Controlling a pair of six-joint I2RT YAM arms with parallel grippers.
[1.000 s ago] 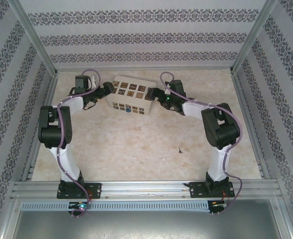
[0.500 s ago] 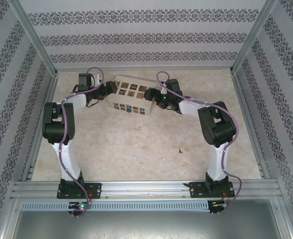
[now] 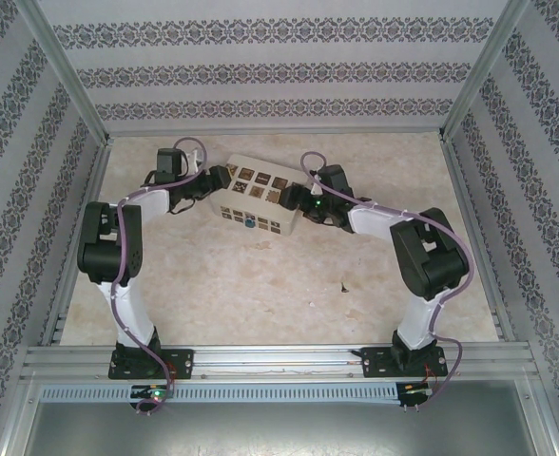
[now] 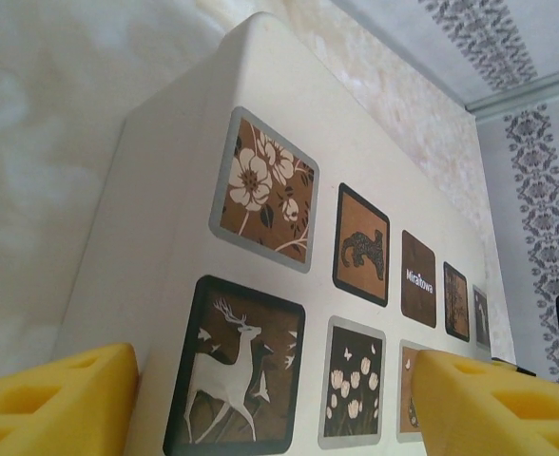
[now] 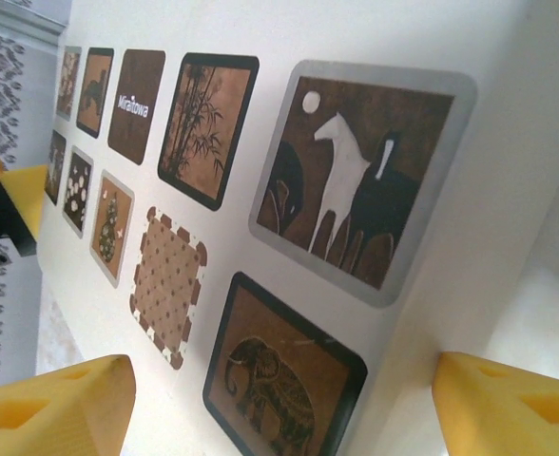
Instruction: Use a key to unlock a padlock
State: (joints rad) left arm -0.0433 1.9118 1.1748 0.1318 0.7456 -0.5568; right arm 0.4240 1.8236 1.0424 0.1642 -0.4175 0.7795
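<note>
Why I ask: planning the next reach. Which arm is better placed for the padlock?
Right, marginally: the padlock hangs on the box's near face; right fingers straddle its nearer end, left fingers the farther.

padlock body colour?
Blue. The padlock shows best in the top external view, on the white box's front face.
</note>
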